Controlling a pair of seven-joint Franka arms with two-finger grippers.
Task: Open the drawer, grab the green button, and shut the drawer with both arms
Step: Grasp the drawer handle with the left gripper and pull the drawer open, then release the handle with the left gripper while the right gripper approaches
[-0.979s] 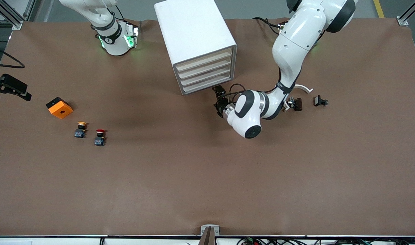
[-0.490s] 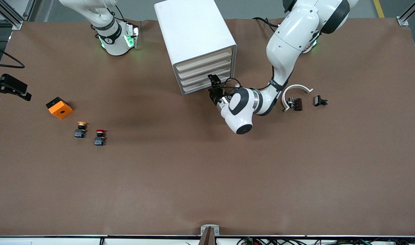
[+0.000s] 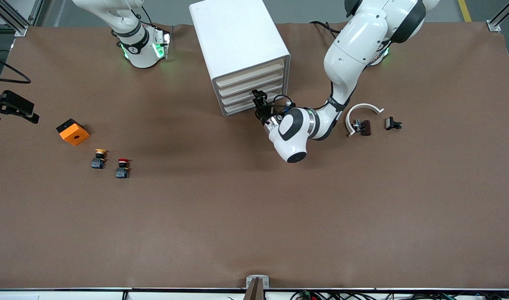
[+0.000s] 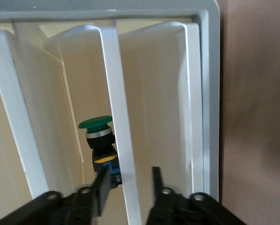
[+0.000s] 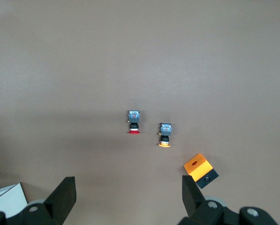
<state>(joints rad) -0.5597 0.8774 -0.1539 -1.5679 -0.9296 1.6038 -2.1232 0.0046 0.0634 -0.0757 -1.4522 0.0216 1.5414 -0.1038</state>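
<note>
The white cabinet [image 3: 237,37] stands at the robots' edge of the table, its four cream drawer fronts all shut. My left gripper [image 3: 258,96] is right at the front of the lower drawers [image 3: 241,100]. In the left wrist view the left gripper [image 4: 129,171] is open, its fingers on either side of a white strip [image 4: 122,140] of a drawer front, not closed on it. The green-capped button [image 4: 96,124] shows through the gap, inside the cabinet. My right gripper [image 5: 126,183] is wide open and empty, high over the table; it is at the left edge of the front view.
A yellow-capped button [image 3: 99,158], a red-capped button [image 3: 122,167] and an orange block [image 3: 72,131] lie toward the right arm's end. A white curved piece [image 3: 362,109] and two small dark parts [image 3: 362,126] lie toward the left arm's end.
My left gripper has moved from the table in front of the cabinet up to its lower drawer fronts. The right arm has not moved.
</note>
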